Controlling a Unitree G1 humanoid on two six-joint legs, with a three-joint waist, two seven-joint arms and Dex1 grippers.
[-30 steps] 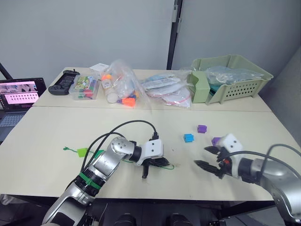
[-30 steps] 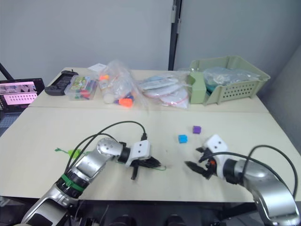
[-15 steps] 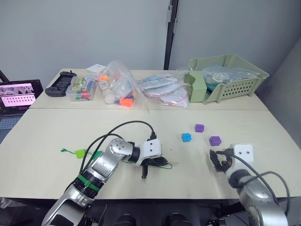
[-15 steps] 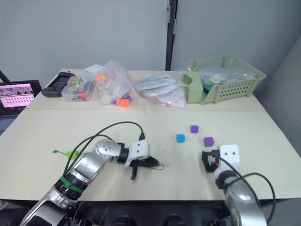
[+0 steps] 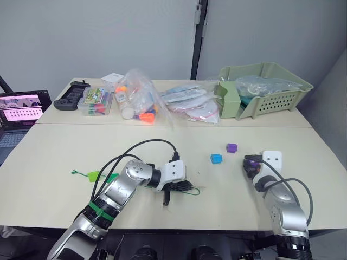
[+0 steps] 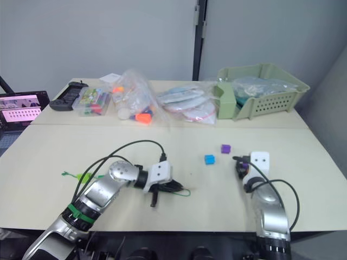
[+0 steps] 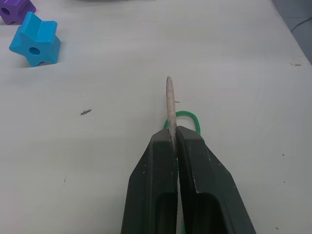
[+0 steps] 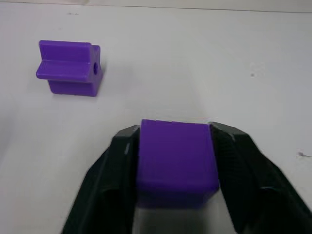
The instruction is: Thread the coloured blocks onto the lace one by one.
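The left pincer (image 7: pixel 171 146) clamps the lace (image 7: pixel 169 105) tip; the right pincer (image 8: pixel 175 170) grips a purple block (image 8: pixel 176 163), hole seemingly hidden, so threading may miss.

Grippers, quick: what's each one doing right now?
Left gripper: shut on the lace, pinching its pale stiff tip.
Right gripper: shut on a purple block.

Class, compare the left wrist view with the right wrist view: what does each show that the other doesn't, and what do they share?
Left wrist view alone: the left pincer shut on the lace, its pale tip pointing forward, and a blue block. Right wrist view alone: the right pincer closed around a purple block. Both show the second purple block lying loose on the table.
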